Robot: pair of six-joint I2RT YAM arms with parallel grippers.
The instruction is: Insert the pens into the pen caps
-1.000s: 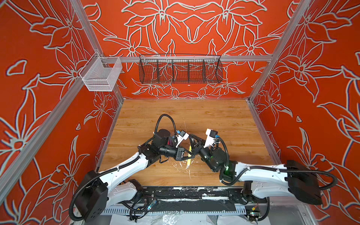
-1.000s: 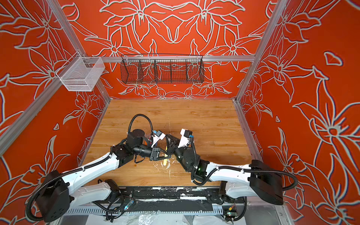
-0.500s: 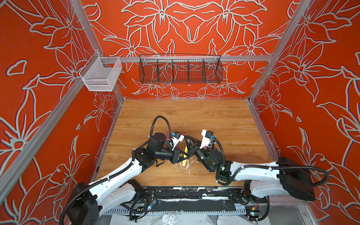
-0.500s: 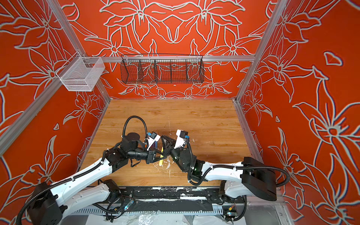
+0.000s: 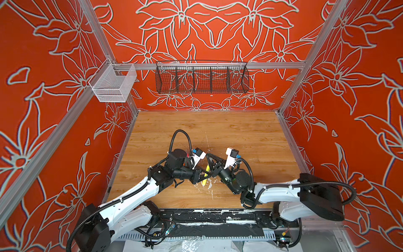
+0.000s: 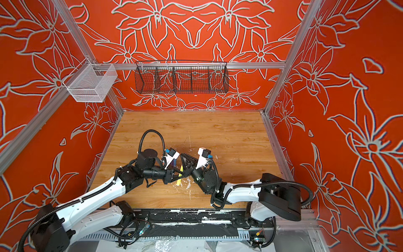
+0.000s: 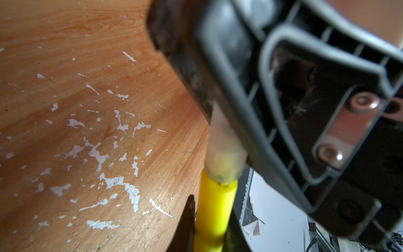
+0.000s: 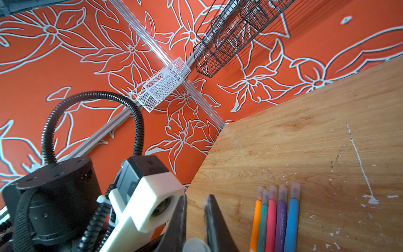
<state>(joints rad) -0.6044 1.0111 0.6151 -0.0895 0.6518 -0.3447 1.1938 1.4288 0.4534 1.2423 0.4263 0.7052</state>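
Observation:
My left gripper (image 7: 210, 220) is shut on the yellow pen (image 7: 214, 209), which shows in both top views (image 5: 205, 175) (image 6: 180, 174) just above the table's near middle. The pen's tip sits inside a clear pen cap (image 7: 224, 148). My right gripper (image 8: 196, 197) is shut on that cap, whose round end (image 8: 196, 245) shows deep between its fingers. The two grippers (image 5: 206, 174) (image 5: 208, 155) meet there. Several capped pens lie side by side on the table: orange (image 8: 256, 220), green (image 8: 263, 220), pink (image 8: 272, 218), purple (image 8: 281, 218) and blue (image 8: 292, 216).
White paint flecks (image 7: 96, 152) mark the wooden table (image 5: 239, 135) around the grippers. A black wire basket (image 5: 201, 78) hangs on the back wall and a white mesh basket (image 5: 113, 84) on the left rail. Orange walls close in three sides.
Both grippers, with the yellow pen and the cap between them, have drifted a little to the left. Both grips are unchanged.

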